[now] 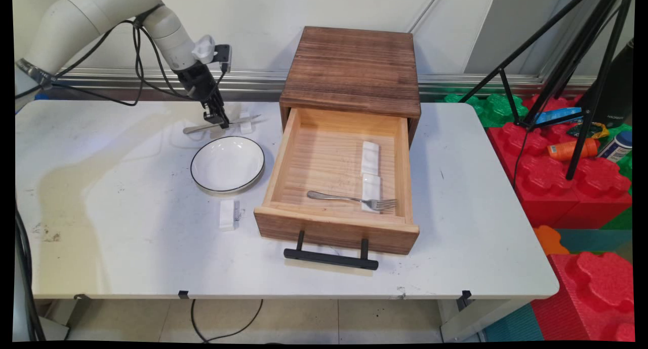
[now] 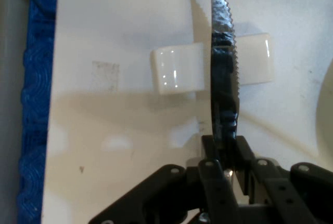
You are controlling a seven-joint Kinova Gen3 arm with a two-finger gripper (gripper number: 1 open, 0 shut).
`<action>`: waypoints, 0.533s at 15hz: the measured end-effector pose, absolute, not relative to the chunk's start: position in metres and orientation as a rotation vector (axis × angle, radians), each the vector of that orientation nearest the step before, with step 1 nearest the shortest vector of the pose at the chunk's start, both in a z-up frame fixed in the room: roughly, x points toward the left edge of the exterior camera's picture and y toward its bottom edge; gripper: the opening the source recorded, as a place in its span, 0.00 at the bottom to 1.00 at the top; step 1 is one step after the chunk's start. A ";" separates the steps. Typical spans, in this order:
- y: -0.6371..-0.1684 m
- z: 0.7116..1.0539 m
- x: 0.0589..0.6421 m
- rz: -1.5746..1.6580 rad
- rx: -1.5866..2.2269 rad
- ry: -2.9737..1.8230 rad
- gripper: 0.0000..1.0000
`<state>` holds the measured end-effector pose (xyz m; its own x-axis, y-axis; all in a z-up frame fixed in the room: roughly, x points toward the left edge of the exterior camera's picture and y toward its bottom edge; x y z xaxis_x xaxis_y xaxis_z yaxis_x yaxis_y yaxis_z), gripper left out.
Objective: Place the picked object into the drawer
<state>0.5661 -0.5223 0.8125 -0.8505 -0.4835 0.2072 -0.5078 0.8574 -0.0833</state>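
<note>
Gripping a serrated silver table knife [image 1: 223, 125] by its middle, the black two-finger claw [image 1: 216, 119] is closed on it left of centre on the white tabletop [image 1: 126, 202], near the back edge; open surface lies to the left. Hand view alone shows the blade's teeth over a white ceramic rest [image 2: 179, 69]. Main view shows a white black-rimmed plate [image 1: 228, 164] just in front, and a wooden drawer box [image 1: 349, 85], open, to the right, holding a silver fork [image 1: 352, 200].
</note>
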 end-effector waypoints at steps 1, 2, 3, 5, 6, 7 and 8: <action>-0.521 0.816 0.568 0.216 0.779 -2.846 0.00; -0.519 0.821 0.569 0.229 0.789 -2.838 0.00; -0.517 0.826 0.570 0.242 0.797 -2.831 0.00; -0.511 0.838 0.572 0.267 0.810 -2.818 0.00; -0.508 0.846 0.573 0.283 0.816 -2.809 0.00; -0.505 0.856 0.574 0.303 0.824 -2.797 0.00; -0.502 0.865 0.575 0.320 0.830 -2.786 0.00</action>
